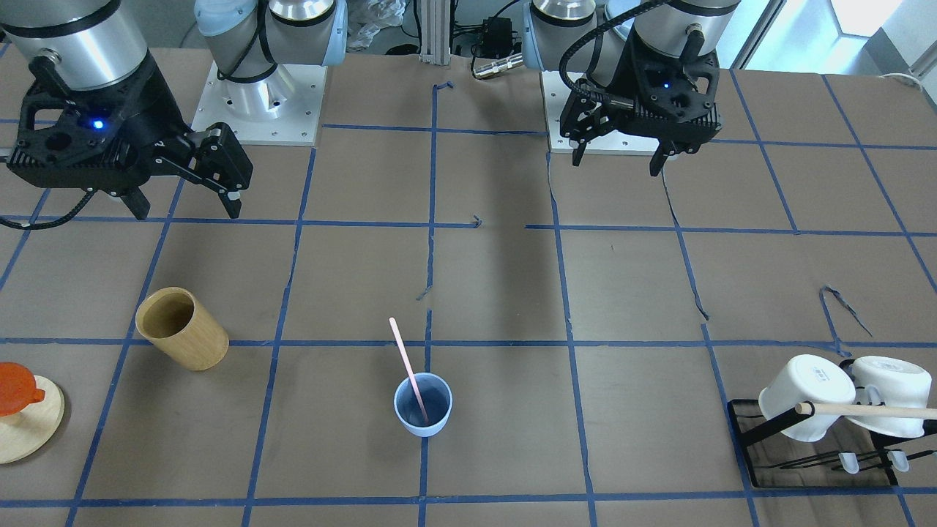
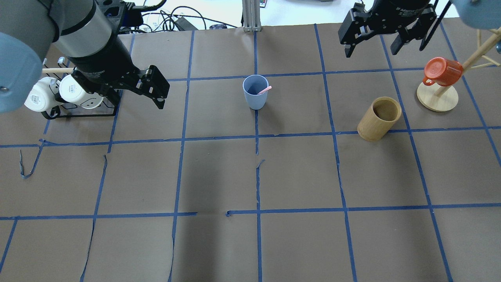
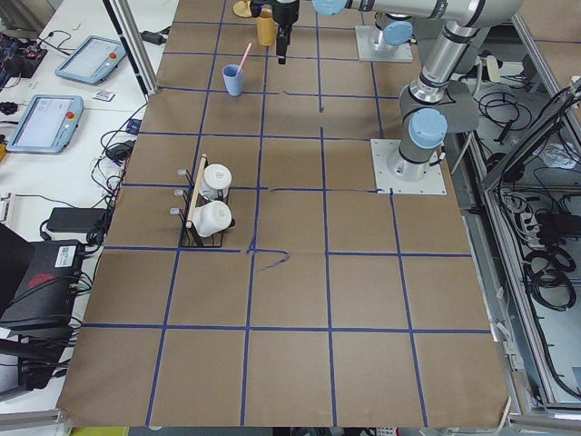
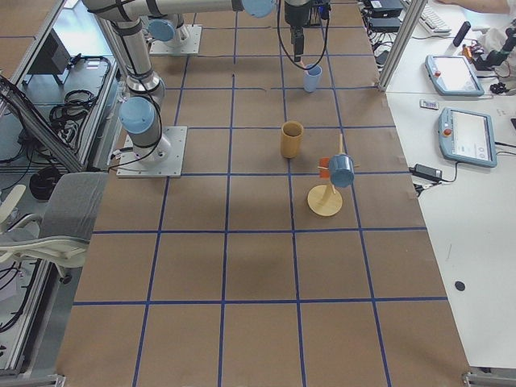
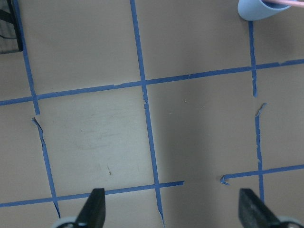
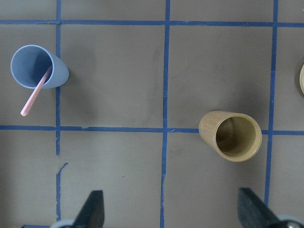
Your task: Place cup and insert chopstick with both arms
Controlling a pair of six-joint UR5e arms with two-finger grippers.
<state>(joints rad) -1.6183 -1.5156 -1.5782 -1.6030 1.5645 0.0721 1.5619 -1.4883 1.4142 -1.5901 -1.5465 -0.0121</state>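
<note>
The light-blue cup (image 1: 439, 411) stands upright on the brown table on a blue tape line. The pale pink chopstick (image 1: 405, 357) stands in it and leans on the rim. Both also show in the overhead view, cup (image 2: 255, 98) and chopstick (image 2: 266, 90), and in the right wrist view, cup (image 6: 59, 72) and chopstick (image 6: 32, 99). My left gripper (image 1: 617, 162) is open and empty, raised well away from the cup (image 5: 254, 10). My right gripper (image 1: 187, 212) is open and empty, raised apart from the cup, toward the tan wooden cup's side.
A tan wooden cylinder cup (image 1: 183, 331) stands on my right side. An orange mug (image 2: 442, 70) hangs on a wooden stand (image 2: 436, 101) at the far right. A black rack (image 1: 747, 433) with two white mugs (image 1: 809, 395) and a wooden rod (image 1: 871, 411) stands on my left.
</note>
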